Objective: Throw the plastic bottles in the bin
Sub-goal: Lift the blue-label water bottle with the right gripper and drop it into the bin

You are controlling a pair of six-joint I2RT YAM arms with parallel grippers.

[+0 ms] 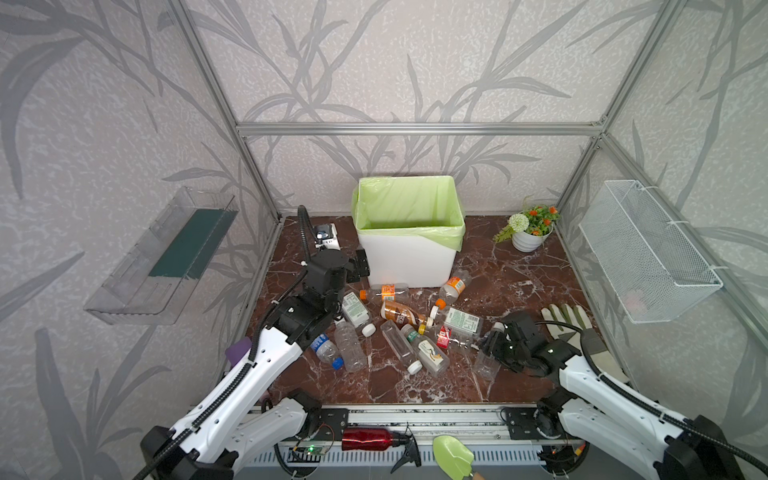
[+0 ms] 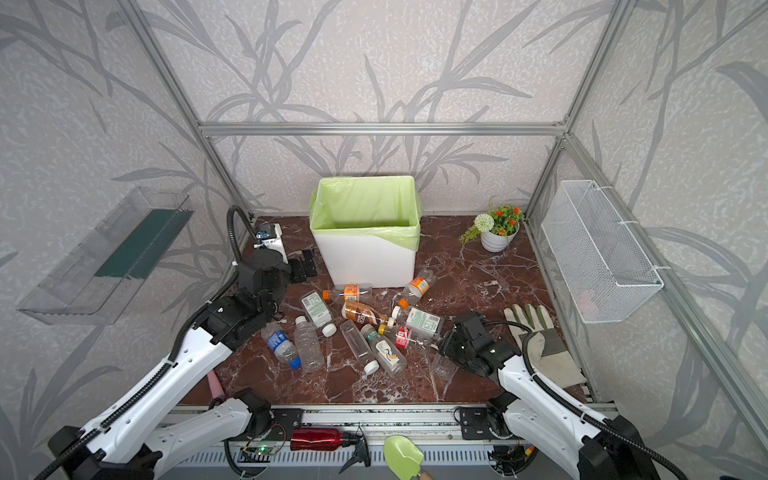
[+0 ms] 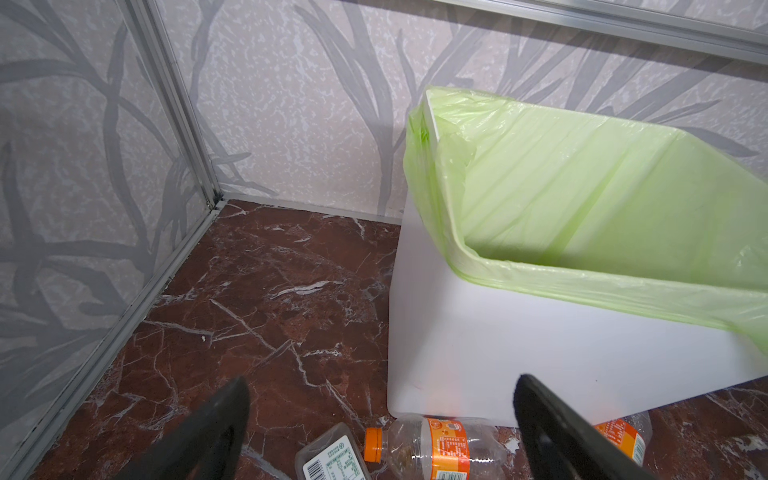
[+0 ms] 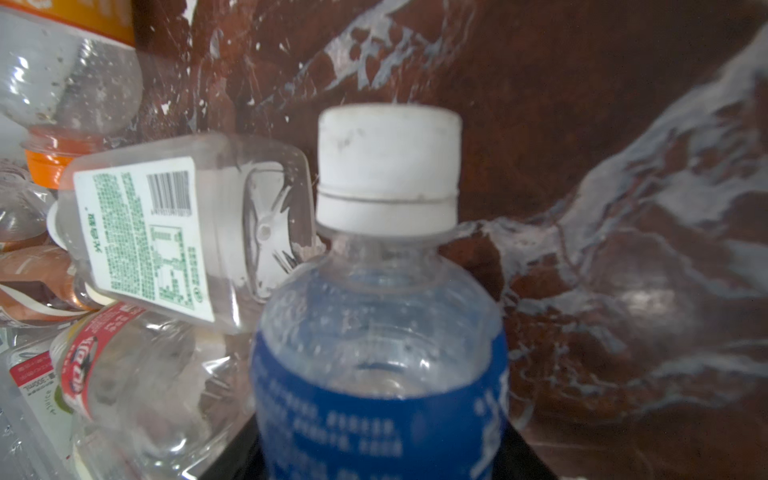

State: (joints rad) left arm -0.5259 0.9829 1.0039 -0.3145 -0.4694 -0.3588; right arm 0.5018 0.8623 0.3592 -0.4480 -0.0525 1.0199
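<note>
While bottles lie before the bin, glove, flowerpot nearby

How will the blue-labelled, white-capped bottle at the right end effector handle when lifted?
The blue-labelled bottle looks clear and empty, so it is probably light. Its thin walls may dent under a squeeze. Its round, smooth body could slip, or roll if released.

"Juice" and "300mL" show upside down on the lower clear bottle. The flat bottle carries a barcode and tiny green print. The blue-labelled bottle is too blurred to read.
</note>
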